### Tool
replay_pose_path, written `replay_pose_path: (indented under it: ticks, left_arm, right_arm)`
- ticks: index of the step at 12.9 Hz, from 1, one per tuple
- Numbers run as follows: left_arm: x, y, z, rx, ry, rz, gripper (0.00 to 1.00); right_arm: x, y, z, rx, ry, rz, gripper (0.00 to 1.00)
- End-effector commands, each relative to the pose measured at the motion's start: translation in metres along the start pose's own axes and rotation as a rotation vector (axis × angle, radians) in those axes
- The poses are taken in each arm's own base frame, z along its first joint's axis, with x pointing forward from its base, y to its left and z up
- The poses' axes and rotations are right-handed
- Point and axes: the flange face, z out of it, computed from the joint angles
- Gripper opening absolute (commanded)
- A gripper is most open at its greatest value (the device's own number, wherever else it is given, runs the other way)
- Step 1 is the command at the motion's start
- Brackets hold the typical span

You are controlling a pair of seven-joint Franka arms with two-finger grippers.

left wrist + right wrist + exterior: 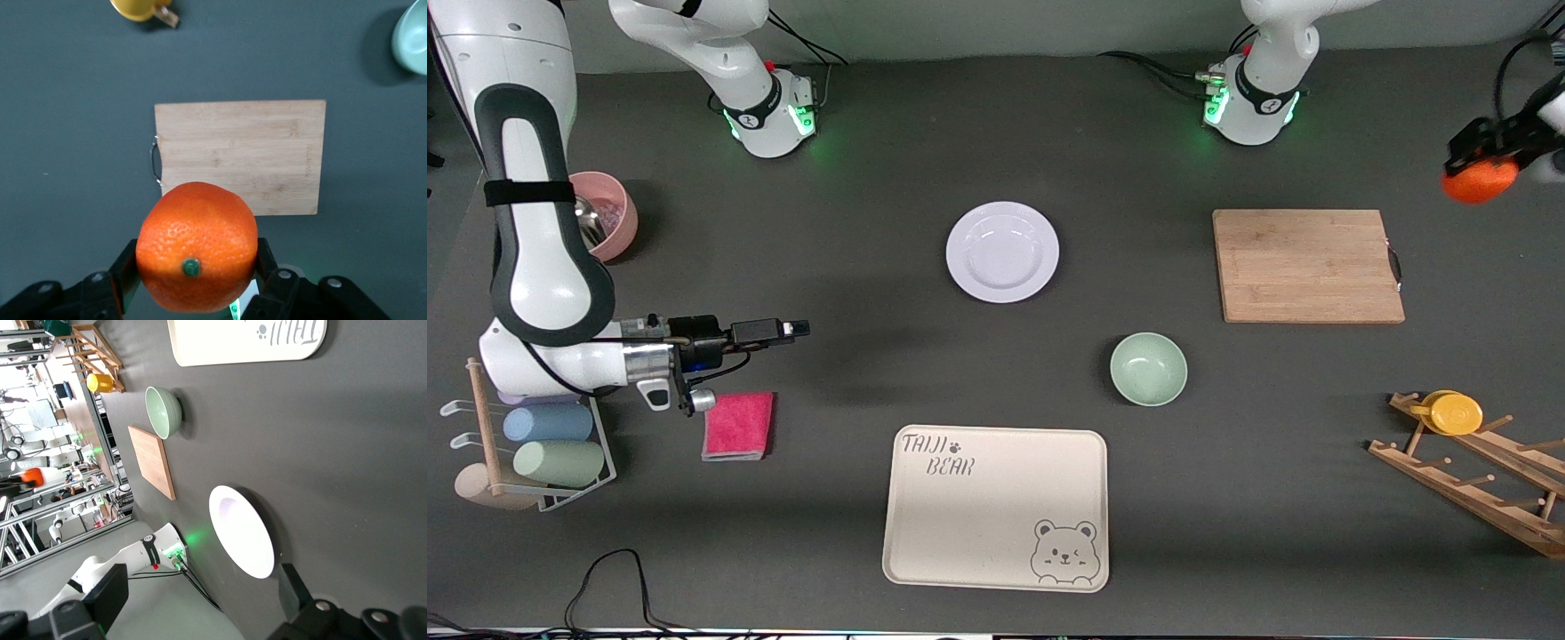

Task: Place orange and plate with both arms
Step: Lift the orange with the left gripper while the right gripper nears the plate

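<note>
1. The tray (996, 507), beige with a bear print, is the biggest item; it lies nearest the front camera, and the judgement here is that it has no part in the task.
2. The board (1307, 265), bare wood, lies toward the left arm's end of the table, farther from the camera than the bowl (1148, 368).
3. The plate (1002, 252) sits mid-table, flat and untouched, farther from the camera than the tray. It looks glossy, stiff and breakable — likely slippery at the rim. A two-finger grip would probably have to pinch the rim edge, since the plate lies flush on the table with little to get under.
4. The right gripper (796, 328) hangs well above bare table between the pink cloth (737, 426) and the plate, pointing toward the plate and holding nothing. Its fingers are wide apart.
5. The left gripper (1480, 160) is up in the air over the table edge at its own end, fingers closed around the orange (1480, 180).
6. The orange is small, round, light and slightly yielding; its dimpled skin should give fair friction. In the left wrist view it (197, 247) is pinched across its middle, stem end outward — a sound hold, though hard squeezing could bruise it.
</note>
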Motion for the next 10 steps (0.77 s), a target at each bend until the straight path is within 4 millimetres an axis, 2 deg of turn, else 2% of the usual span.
replay_pose_path:
  ticks: [1, 2, 4, 5, 6, 7, 8, 10]
  left_arm:
    - [0.029, -0.002, -0.025, -0.001, -0.012, 0.021, 0.30]
    - [0.046, 0.017, -0.033, -0.002, 0.000, 0.040, 0.30]
    - [0.077, 0.100, -0.040, 0.002, -0.016, 0.021, 0.30]
    - [0.082, 0.155, -0.039, 0.020, -0.015, 0.032, 0.30]
    - [0.079, 0.196, -0.039, 0.013, -0.011, 0.018, 0.30]
    - [0.073, 0.238, -0.037, -0.009, -0.013, 0.001, 0.30]
    - [0.061, 0.294, -0.035, -0.005, 0.004, -0.014, 0.30]
    - [0.044, 0.377, -0.029, -0.013, 0.017, -0.072, 0.30]
  right_arm:
    - [-0.009, -0.001, 0.010, 0.069, 0.040, -0.012, 1.00]
    - [-0.007, 0.003, 0.012, 0.073, 0.044, -0.026, 1.00]
    - [-0.005, 0.011, 0.020, 0.087, 0.038, -0.039, 1.00]
    - [-0.003, 0.011, 0.027, 0.091, 0.036, -0.037, 1.00]
    - [0.000, 0.008, 0.038, 0.078, 0.048, -0.037, 1.00]
    - [0.000, 0.016, 0.046, 0.094, 0.061, -0.014, 1.00]
    - [0.004, 0.018, 0.054, 0.102, 0.078, -0.041, 1.00]
    - [0.010, 0.029, 0.070, 0.088, 0.087, -0.036, 1.00]
